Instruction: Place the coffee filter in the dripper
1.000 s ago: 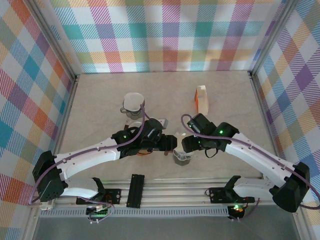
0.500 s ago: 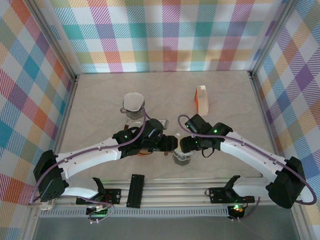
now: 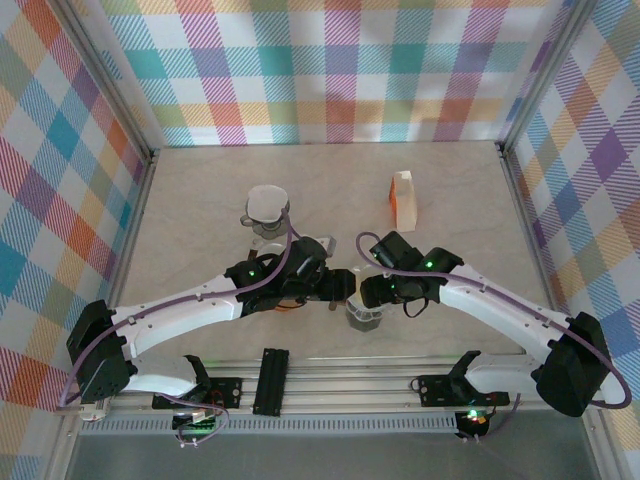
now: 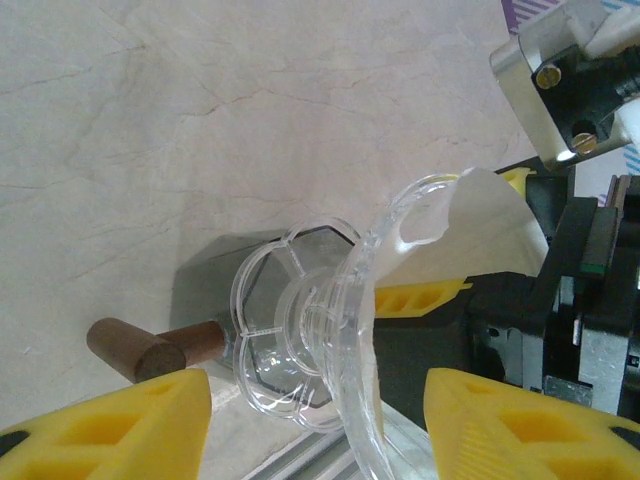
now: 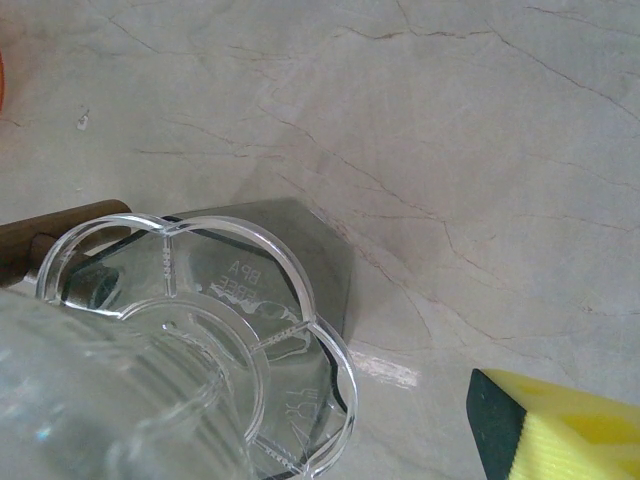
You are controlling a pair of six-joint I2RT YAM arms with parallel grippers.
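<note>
Top external: pale marbled table [image 3: 200, 200], boxed in by bright plaid walls [image 3: 340, 70] and metal corner posts [image 3: 105, 75]. Clear dripper [image 3: 364, 316] upright near the near edge, between both tools. Left tool [image 3: 345, 288] spread, yellow fingers clear of the dripper on either side. White paper filter [image 4: 490, 230] at the dripper's wide mouth, beside the right tool [image 3: 370, 291]; cannot tell whether pinched. Orange-and-white carton [image 3: 403, 198] upright further back.

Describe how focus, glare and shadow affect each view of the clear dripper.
Left wrist view: the dripper is sharp with bright rim highlights and casts a grey shadow on the table, while the yellow fingers are blurred. Right wrist view: the dripper's scalloped base is crisp, its nearer body a soft blur. Top view: even light, but the dripper is tiny.
</note>
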